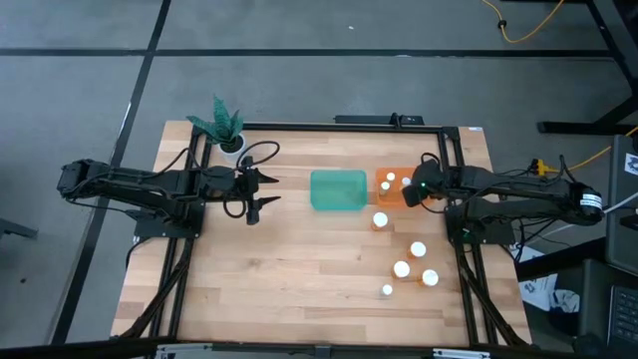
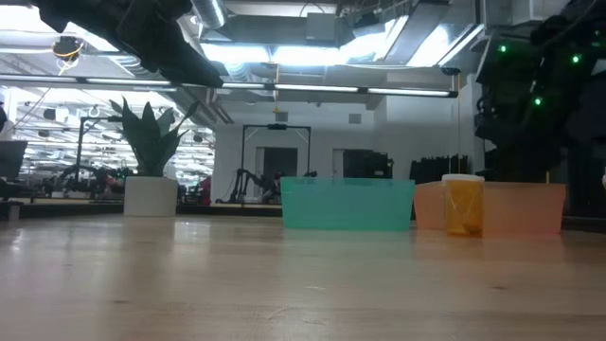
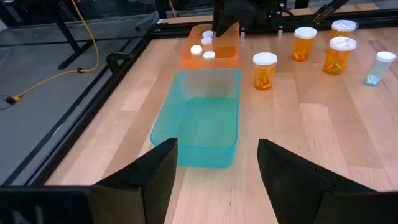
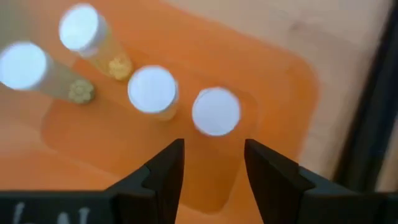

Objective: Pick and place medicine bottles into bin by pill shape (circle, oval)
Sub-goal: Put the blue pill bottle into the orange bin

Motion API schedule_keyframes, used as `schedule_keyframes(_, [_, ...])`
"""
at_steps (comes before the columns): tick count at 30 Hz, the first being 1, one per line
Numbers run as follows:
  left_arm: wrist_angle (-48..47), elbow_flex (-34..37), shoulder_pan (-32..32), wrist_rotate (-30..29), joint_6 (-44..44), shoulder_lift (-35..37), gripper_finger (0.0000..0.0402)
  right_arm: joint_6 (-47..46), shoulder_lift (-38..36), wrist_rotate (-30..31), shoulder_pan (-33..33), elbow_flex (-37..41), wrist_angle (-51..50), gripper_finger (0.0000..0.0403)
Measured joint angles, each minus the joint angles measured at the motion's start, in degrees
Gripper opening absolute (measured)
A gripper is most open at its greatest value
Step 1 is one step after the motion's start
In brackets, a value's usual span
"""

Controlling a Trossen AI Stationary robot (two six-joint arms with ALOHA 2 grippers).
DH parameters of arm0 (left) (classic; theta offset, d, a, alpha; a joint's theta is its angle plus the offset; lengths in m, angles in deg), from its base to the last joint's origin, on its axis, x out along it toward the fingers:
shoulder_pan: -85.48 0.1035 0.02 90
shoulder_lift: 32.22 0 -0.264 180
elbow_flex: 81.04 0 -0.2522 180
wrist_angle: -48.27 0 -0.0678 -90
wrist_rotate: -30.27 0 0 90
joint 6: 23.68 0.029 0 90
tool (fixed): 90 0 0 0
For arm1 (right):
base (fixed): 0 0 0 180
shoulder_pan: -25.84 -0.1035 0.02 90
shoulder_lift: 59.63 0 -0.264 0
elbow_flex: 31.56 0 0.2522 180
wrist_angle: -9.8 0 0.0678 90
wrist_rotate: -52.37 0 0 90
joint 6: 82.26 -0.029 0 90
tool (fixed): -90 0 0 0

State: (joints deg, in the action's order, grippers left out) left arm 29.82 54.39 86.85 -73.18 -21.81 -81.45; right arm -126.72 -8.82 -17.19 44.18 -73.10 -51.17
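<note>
The orange bin [image 1: 394, 187] holds several small clear bottles with white caps [image 4: 216, 111]. My right gripper [image 4: 214, 163] hovers open above this bin, fingers pointing down, the nearest cap just beyond its fingertips and untouched; it also shows in the high view [image 1: 414, 189]. The teal bin [image 1: 339, 189] beside it is empty [image 3: 199, 118]. Several more bottles stand upright on the table [image 1: 380, 220], [image 1: 418, 250], [image 1: 402, 268]. My left gripper [image 1: 261, 192] waits open and empty left of the teal bin [image 3: 217, 168].
A white pot with a green plant [image 1: 227, 130] stands at the table's far left. One small bottle [image 3: 378, 67] looks pale blue, not amber. A black frame [image 1: 454, 150] runs round the table. Bare wood lies in front of the bins.
</note>
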Motion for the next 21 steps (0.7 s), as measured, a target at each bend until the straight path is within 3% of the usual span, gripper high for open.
schedule_keyframes(4, [0.0,0.0,0.0,0.0,0.0,0.0,0.0214,-0.3,0.0,-1.1,0.0,-4.9,-5.6,0.017])
schedule_keyframes(11, [0.0,0.0,0.0,0.0,0.0,0.0,0.0214,3.8,0.0,-14.7,-2.9,-13.2,-9.4,0.017])
schedule_keyframes(16, [0.0,0.0,0.0,0.0,-0.2,0.0,0.0214,6.5,0.0,-21.6,-10.7,-16.1,-6.6,0.017])
schedule_keyframes(21, [0.0,0.0,0.0,0.0,-0.2,0.0,0.0214,5.7,0.2,-22.5,-21.7,-16.2,-1.8,0.017])
